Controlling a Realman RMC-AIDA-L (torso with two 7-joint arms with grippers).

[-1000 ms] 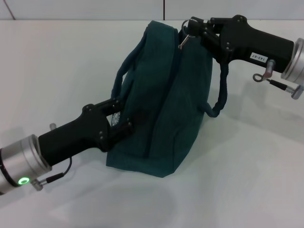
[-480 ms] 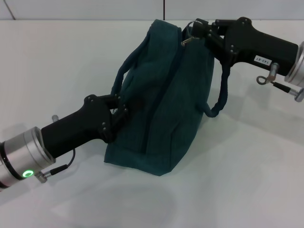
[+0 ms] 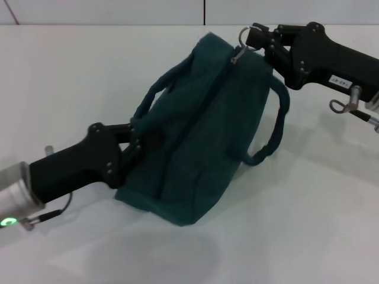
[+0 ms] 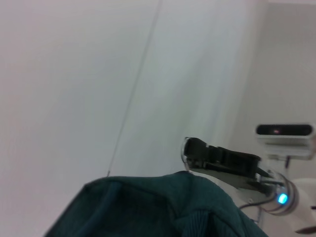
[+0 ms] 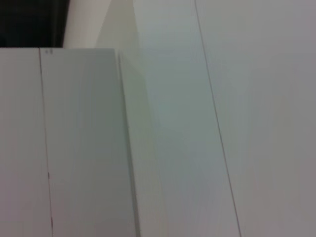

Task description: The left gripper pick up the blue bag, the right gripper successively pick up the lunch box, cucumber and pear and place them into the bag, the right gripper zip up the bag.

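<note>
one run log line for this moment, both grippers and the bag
left gripper: shut on blue bag | right gripper: at zipper ring pull | bag: zipped

The blue bag (image 3: 201, 124) hides its own contents; the left gripper's (image 3: 141, 141) fingertips vanish against its fabric.

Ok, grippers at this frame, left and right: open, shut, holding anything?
Left gripper: shut on the blue bag, at its near handle.
Right gripper: shut on the zipper's ring pull at the bag's far end.

Head view looks down at the table; left wrist view, close, shares the blue bag (image 3: 201, 124); right wrist view faces walls
</note>
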